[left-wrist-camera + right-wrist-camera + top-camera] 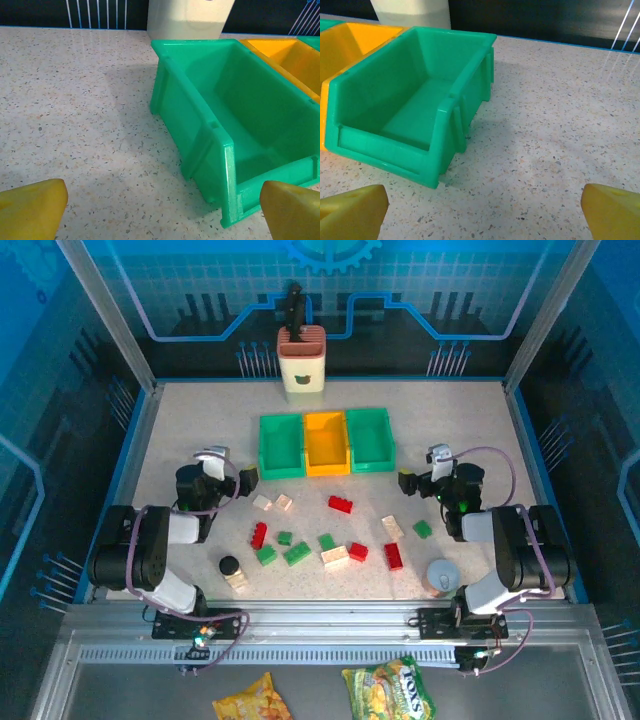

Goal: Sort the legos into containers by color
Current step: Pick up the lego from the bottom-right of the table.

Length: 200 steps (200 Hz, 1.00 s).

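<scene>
- Left gripper [244,478] and right gripper [408,481]: jaws apart, holding nothing.
- Containers [325,443] sit just ahead of both grippers, empty.
- Legos [297,553] lie scattered on the bench [190,420], behind and between the grippers.
- Sorting looks unstarted; the next move probably calls for pulling back over one brick.

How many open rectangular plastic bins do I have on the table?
3, in a row at the far side: left green bin, middle orange-yellow bin, right green bin. None looks hidden.
</scene>
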Each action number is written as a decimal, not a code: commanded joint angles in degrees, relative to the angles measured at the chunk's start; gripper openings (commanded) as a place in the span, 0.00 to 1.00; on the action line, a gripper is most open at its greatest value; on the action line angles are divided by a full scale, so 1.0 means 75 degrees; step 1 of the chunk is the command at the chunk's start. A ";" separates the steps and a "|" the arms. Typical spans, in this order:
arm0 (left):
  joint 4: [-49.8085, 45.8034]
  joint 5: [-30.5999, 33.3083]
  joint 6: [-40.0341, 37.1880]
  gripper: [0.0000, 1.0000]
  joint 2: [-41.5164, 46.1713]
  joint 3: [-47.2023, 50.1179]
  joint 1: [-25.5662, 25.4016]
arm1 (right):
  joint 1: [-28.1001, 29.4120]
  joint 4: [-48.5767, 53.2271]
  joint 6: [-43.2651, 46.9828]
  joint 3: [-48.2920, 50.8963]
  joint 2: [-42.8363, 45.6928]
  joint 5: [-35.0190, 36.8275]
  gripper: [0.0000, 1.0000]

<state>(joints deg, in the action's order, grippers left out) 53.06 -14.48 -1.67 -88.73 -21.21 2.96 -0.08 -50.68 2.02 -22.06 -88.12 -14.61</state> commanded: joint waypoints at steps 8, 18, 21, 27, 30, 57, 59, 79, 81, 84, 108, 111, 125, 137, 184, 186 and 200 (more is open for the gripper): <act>0.0291 -0.0231 -0.0129 0.99 0.0003 0.0096 0.0062 | -0.0002 -0.0291 0.0135 0.0059 0.0018 -0.0096 1.00; 0.0291 -0.0232 -0.0129 0.99 0.0005 0.0093 0.0062 | -0.0002 -0.0291 0.0129 0.0060 0.0021 -0.0100 1.00; 0.0295 -0.0232 -0.0129 0.99 0.0006 0.0097 0.0065 | -0.0002 -0.0297 0.0129 0.0056 0.0019 -0.0093 1.00; 0.0299 -0.0230 -0.0129 0.99 0.0006 0.0098 0.0062 | 0.0002 -0.0297 0.0132 0.0059 0.0020 -0.0096 1.00; 0.0297 -0.0233 -0.0129 0.99 0.0002 0.0098 0.0062 | -0.0001 -0.0292 0.0129 0.0061 0.0019 -0.0093 1.00; 0.0297 -0.0233 -0.0129 0.99 0.0003 0.0098 0.0065 | -0.0002 -0.0298 0.0129 0.0056 0.0019 -0.0101 1.00; 0.0297 -0.0236 -0.0129 0.99 0.0000 0.0092 0.0066 | -0.0002 -0.0295 0.0135 0.0061 0.0019 -0.0099 1.00; 0.0296 -0.0232 -0.0129 0.99 0.0006 0.0095 0.0062 | 0.0000 -0.0298 0.0129 0.0051 0.0017 -0.0096 1.00; 0.0299 -0.0230 -0.0129 0.99 0.0006 0.0097 0.0062 | 0.0002 -0.0298 0.0129 0.0057 0.0018 -0.0092 1.00; 0.0301 -0.0229 -0.0129 0.99 0.0005 0.0098 0.0065 | -0.0001 -0.0295 0.0129 0.0060 0.0018 -0.0092 1.00; 0.0286 -0.0166 -0.0112 0.99 0.0006 0.0096 0.0062 | -0.0037 -0.0298 0.0094 0.0047 0.0007 -0.0138 1.00; 0.0285 -0.0107 -0.0083 0.99 -0.0004 0.0086 0.0062 | -0.0037 -0.0295 0.0094 0.0047 0.0007 -0.0138 1.00; 0.0205 0.0305 0.0051 0.99 -0.0013 0.0026 0.0062 | -0.0037 -0.0296 0.0095 0.0047 0.0007 -0.0138 1.00; 0.0211 0.0362 0.0067 0.99 -0.0017 0.0027 0.0071 | -0.0037 -0.0298 0.0094 0.0049 0.0008 -0.0130 1.00; 0.0194 0.0360 0.0063 0.99 -0.0017 0.0027 0.0062 | -0.0034 -0.0292 0.0097 0.0045 0.0014 -0.0137 1.00; 0.0204 0.0366 0.0060 0.99 -0.0017 0.0021 0.0062 | -0.0036 -0.0296 0.0094 0.0047 0.0008 -0.0138 1.00; 0.0191 0.0361 0.0049 0.99 -0.0018 0.0021 0.0063 | -0.0037 -0.0298 0.0097 0.0048 0.0007 -0.0138 1.00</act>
<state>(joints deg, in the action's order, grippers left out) 53.06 -12.25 -1.48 -88.73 -21.21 2.96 -0.08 -50.70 2.02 -22.06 -88.12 -14.63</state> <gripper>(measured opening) 0.993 0.996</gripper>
